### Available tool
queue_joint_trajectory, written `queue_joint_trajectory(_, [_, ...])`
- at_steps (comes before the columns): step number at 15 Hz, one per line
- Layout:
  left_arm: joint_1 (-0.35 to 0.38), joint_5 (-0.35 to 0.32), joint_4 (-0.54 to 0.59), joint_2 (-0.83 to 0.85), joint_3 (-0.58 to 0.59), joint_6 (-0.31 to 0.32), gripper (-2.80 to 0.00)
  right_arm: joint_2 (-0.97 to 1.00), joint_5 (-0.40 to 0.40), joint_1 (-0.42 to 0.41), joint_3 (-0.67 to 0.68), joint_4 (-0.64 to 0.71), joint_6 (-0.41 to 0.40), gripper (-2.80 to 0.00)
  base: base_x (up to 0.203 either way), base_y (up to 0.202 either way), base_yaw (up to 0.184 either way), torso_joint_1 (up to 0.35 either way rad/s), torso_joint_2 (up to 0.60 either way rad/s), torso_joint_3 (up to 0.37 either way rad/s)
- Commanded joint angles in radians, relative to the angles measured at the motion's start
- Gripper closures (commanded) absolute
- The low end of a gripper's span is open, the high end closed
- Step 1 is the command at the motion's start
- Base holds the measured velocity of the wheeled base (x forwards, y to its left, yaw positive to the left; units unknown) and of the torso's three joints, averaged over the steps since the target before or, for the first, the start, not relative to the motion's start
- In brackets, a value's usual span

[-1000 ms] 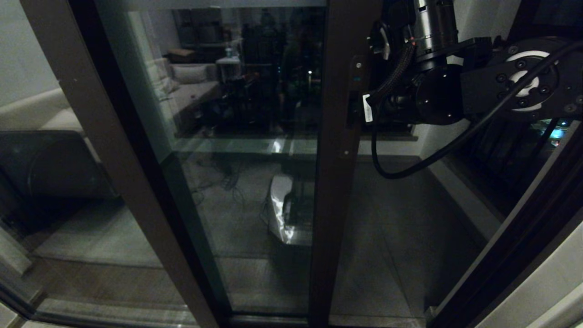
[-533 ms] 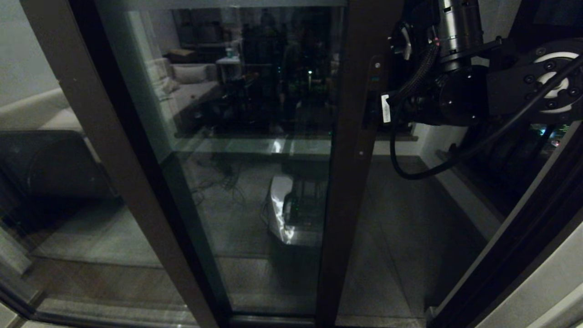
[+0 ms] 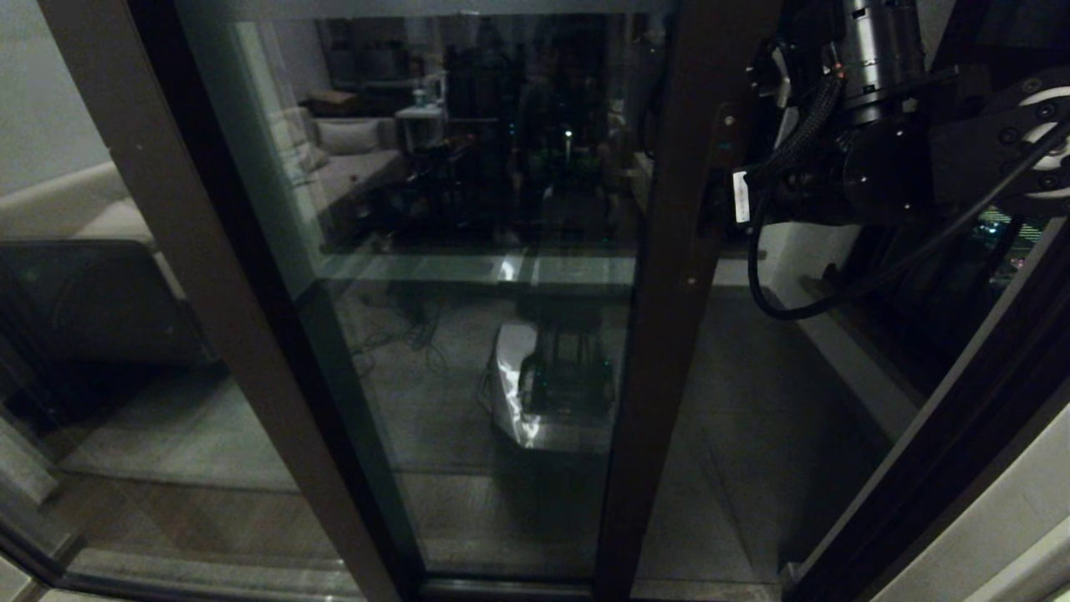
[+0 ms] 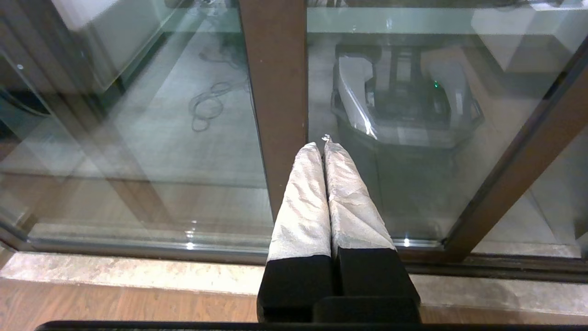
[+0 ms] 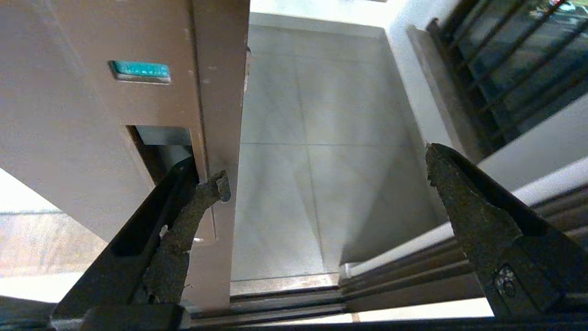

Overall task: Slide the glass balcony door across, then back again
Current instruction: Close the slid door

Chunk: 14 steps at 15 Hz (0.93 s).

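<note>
One finger [image 5: 183,220] of the right pincer [image 5: 321,184] sits hooked in the recessed slot handle [image 5: 161,142] of the glass balcony door [image 3: 468,293], jaws spread wide, at the upper right of the head view. Its stile [image 3: 669,293] stands right of centre. The left pincer [image 4: 325,147] is pressed closed, lower centre, before the glass.

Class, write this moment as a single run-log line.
right pincer: open, one finger hooked in slot handle | glass balcony door: partly open, sliding right | left pincer: shut, idle
</note>
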Motion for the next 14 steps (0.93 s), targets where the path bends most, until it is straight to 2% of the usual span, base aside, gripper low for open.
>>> queue_joint_trajectory(1, [0.001,0.000,0.000,0.000,0.000,0.000,0.00,0.004,-0.004,-0.015,0.011,-0.008,0.001,-2.80,0.000,0.000,0.000,0.000,0.00,0.000])
queue_joint_trajectory(14, [0.000,0.000,0.000,0.000,0.000,0.000,0.00,-0.093,0.000,-0.109,0.112,-0.008,-0.002,-2.80,0.000,0.000,0.000,0.000,0.00,0.000])
